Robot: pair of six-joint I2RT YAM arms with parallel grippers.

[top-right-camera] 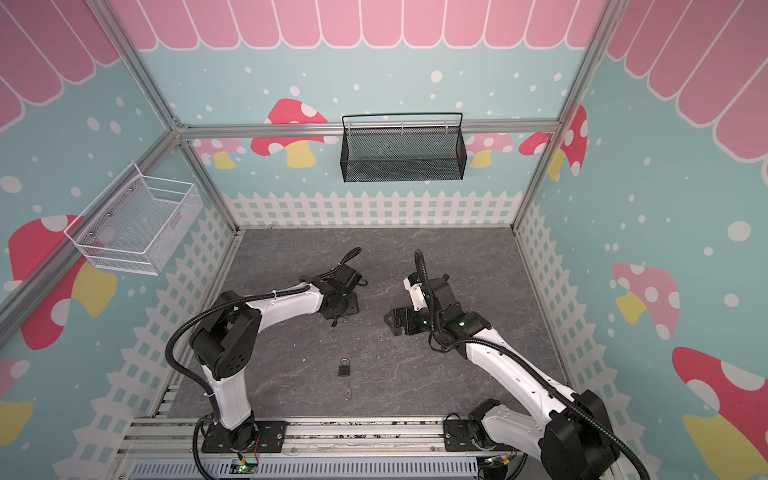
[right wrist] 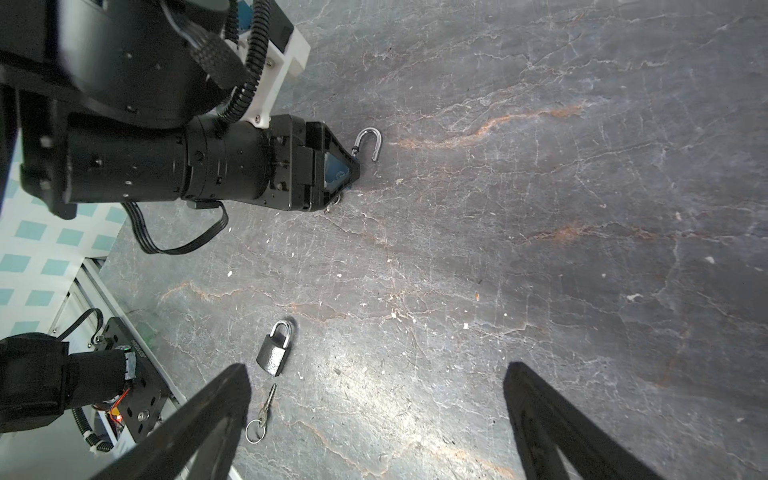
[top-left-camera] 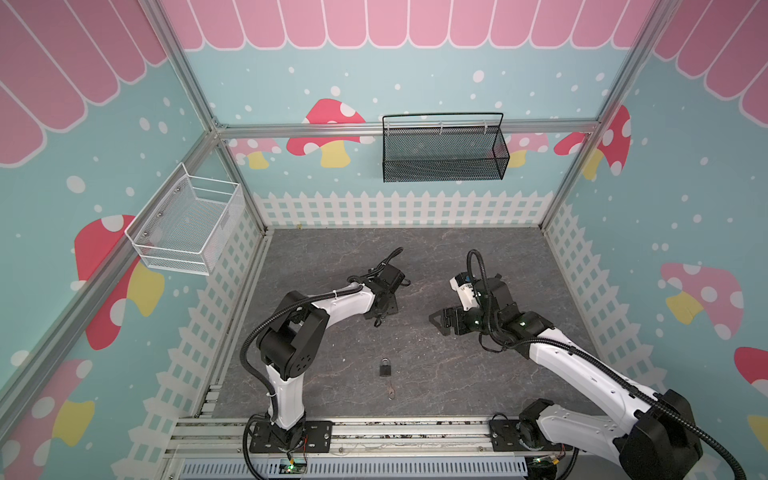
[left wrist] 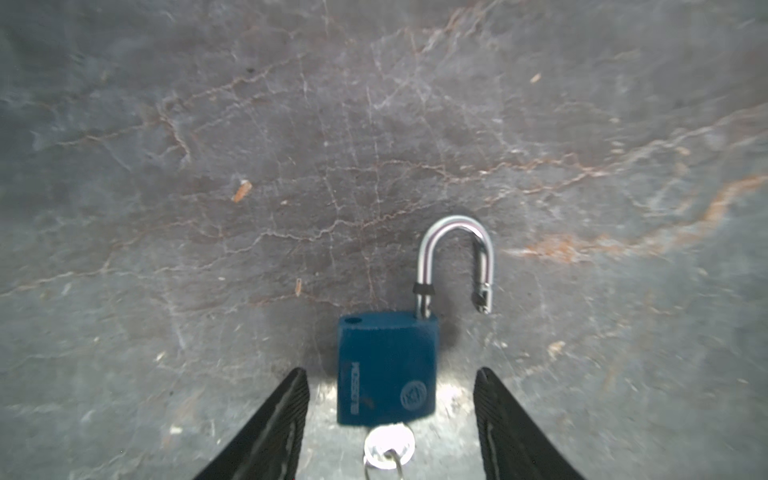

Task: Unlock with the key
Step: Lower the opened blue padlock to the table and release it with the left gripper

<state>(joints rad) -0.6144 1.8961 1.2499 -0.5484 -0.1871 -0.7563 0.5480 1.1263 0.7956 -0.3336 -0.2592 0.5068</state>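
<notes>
1. Table [top-left-camera: 457,374]: a grey marbled surface. Both arms reach in from the near edge.
2. Left arm [top-left-camera: 332,307] and right arm [top-left-camera: 582,370]: the left arm points its wrist down at the table. The right arm is slanted down, with its tool aimed toward the middle.
3. Right gripper [right wrist: 376,370]: the jaws are at full spread. Nothing is between them and they touch nothing.
4. Left gripper [left wrist: 391,374]: the jaws are parted to a medium width and straddle the blue padlock [left wrist: 384,353]. In the left wrist view, bare table shows between each of its fingers [left wrist: 282,415] and the lock body, so there is no grip.
5. Blue padlock: it lies on the table under the left wrist, left of centre in both top views. Its shackle [left wrist: 455,257] is raised, with the free end swung clear of the body.
6. Grey padlock [top-left-camera: 385,368]: it lies near the front edge with its shackle seated.
7. Inserted key [left wrist: 388,446]: it is seated in the base of the blue padlock.
8. Loose key [right wrist: 266,405]: it lies just beside the grey padlock, apart from it.
</notes>
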